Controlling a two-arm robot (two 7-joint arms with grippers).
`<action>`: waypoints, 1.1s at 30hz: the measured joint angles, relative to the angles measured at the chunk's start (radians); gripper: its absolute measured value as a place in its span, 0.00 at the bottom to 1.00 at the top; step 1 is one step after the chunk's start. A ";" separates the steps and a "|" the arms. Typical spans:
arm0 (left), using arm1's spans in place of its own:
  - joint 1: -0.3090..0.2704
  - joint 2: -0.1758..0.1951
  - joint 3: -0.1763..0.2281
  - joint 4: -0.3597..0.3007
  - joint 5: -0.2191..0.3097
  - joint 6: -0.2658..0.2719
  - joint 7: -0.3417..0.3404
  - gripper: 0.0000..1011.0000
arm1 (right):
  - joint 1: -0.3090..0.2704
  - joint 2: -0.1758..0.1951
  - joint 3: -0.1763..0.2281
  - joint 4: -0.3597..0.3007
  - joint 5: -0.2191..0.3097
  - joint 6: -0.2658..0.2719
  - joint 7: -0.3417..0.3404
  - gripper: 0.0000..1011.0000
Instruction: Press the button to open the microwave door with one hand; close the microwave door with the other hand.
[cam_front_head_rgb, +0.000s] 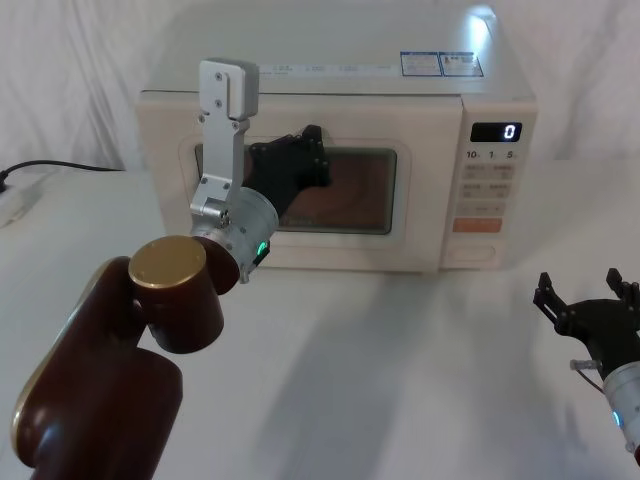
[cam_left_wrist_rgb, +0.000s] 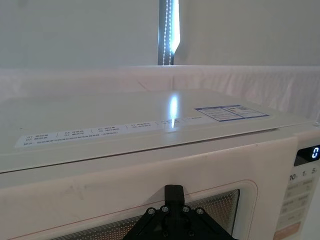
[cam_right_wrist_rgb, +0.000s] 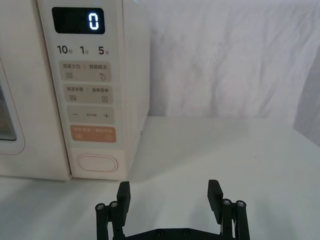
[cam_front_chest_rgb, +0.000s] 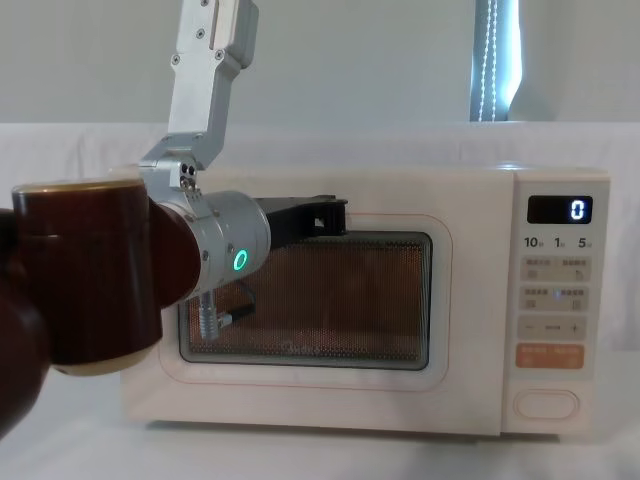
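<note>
The cream microwave stands at the back of the table with its microwave door (cam_front_head_rgb: 300, 252) (cam_front_chest_rgb: 310, 375) (cam_left_wrist_rgb: 100, 192) (cam_right_wrist_rgb: 25, 100) slightly ajar. My left gripper (cam_front_head_rgb: 312, 150) (cam_front_chest_rgb: 335, 215) (cam_left_wrist_rgb: 173, 192) is shut, and its tip rests against the upper part of the door's dark window. The wide cream button (cam_front_head_rgb: 472, 252) (cam_front_chest_rgb: 546, 404) (cam_right_wrist_rgb: 98, 162) sits at the bottom of the control panel. My right gripper (cam_front_head_rgb: 585, 290) (cam_right_wrist_rgb: 169, 195) hovers open over the table, in front of the microwave's right end, a short way back from the button.
An orange key (cam_right_wrist_rgb: 93, 134) sits just above the button, and the display (cam_right_wrist_rgb: 78, 20) reads 0. A black cable (cam_front_head_rgb: 50, 167) and a white power strip (cam_front_head_rgb: 15, 205) lie at the far left. White cloth covers the table (cam_front_head_rgb: 400, 360).
</note>
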 joint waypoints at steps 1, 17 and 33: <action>-0.001 0.000 -0.001 0.002 0.001 -0.001 0.000 0.00 | 0.000 0.000 0.000 0.000 0.000 0.000 0.000 0.99; -0.008 -0.013 -0.014 0.026 0.011 -0.007 0.003 0.00 | 0.000 0.000 0.000 0.000 0.000 0.000 0.000 0.99; 0.086 0.011 -0.030 -0.139 -0.008 0.043 0.005 0.00 | 0.000 0.000 0.000 0.000 0.000 0.000 0.000 0.99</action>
